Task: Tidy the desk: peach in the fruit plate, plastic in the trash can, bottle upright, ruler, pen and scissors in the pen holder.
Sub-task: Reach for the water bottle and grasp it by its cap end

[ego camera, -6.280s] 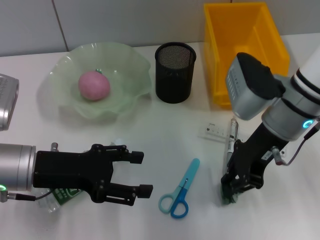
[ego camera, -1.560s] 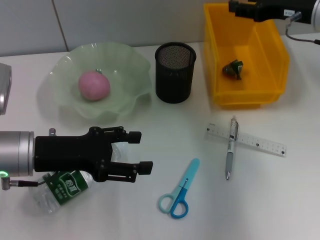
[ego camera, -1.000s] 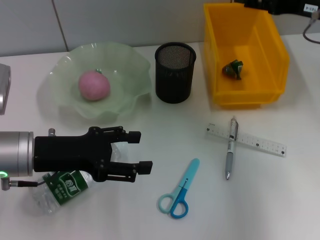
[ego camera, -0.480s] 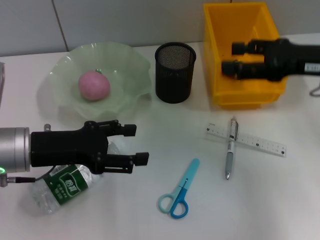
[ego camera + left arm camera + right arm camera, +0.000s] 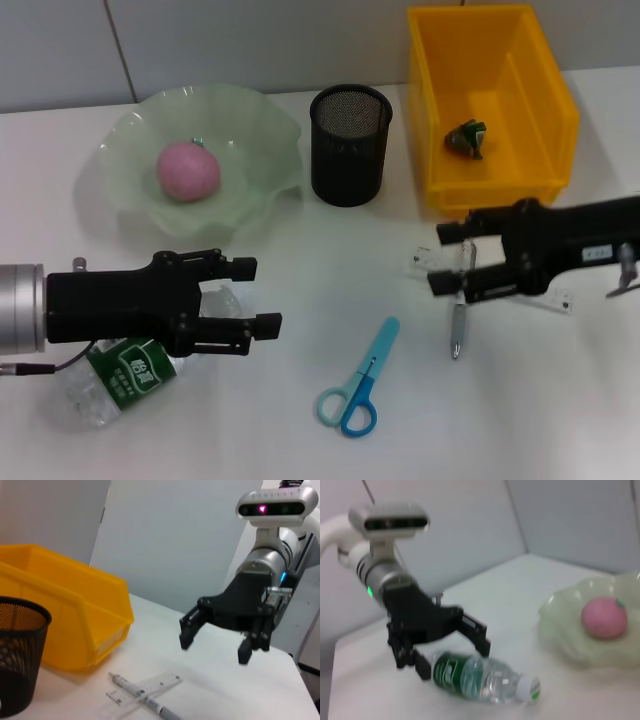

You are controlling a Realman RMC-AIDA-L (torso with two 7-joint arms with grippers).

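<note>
Away from the bin comes the right gripper (image 5: 450, 258), which half a second back hung over the yellow trash can (image 5: 545, 190) and now hangs well above the desk, fingers spread wide, straddling the top of the pen (image 5: 458, 318) where it crosses the ruler (image 5: 425, 262). Nothing is held between those fingers. The ruler's middle is buried under the black gripper, so only its two ends show. Just beside the pen, toward the left, the blue scissors (image 5: 358, 383) lie flat with open desk all around them. Behind, the black mesh pen holder (image 5: 350, 145) stands upright and the crumpled plastic (image 5: 466, 138) already rests inside the trash can. Over on the other side, the left gripper (image 5: 247, 296) has slipped a touch lower and leftward, jaws parted and holding nothing, hovering above the neck end of the bottle (image 5: 105, 380), which lies on its side near the desk's front edge; the arm covers much of it, leaving the green label and base showing. The peach (image 5: 188, 170) sits in the green fruit plate (image 5: 260, 200), with clear room between plate and left gripper.
</note>
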